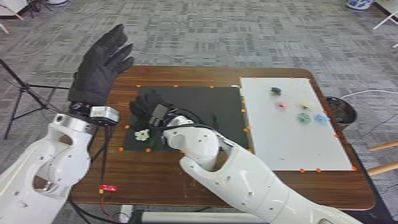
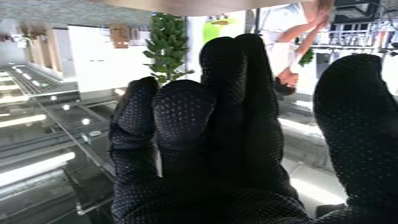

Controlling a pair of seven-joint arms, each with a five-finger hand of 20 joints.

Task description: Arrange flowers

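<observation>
Overhanging black mat (image 1: 213, 96), right hand (image 1: 148, 107), fingers straight, thumb apart, near white flower (image 1: 142, 135)

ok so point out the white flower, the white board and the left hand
White flower (image 1: 142, 134): head view, on its petals.
White board (image 1: 299, 147): head view, on its bare lower part.
Left hand (image 1: 94, 78): head view, on the glove below the fingers.

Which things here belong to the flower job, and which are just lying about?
For the job:
- white flower, on the black mat
- coloured flowers, on the white board

Likely just lying about:
- tripod
- dark bin
</observation>
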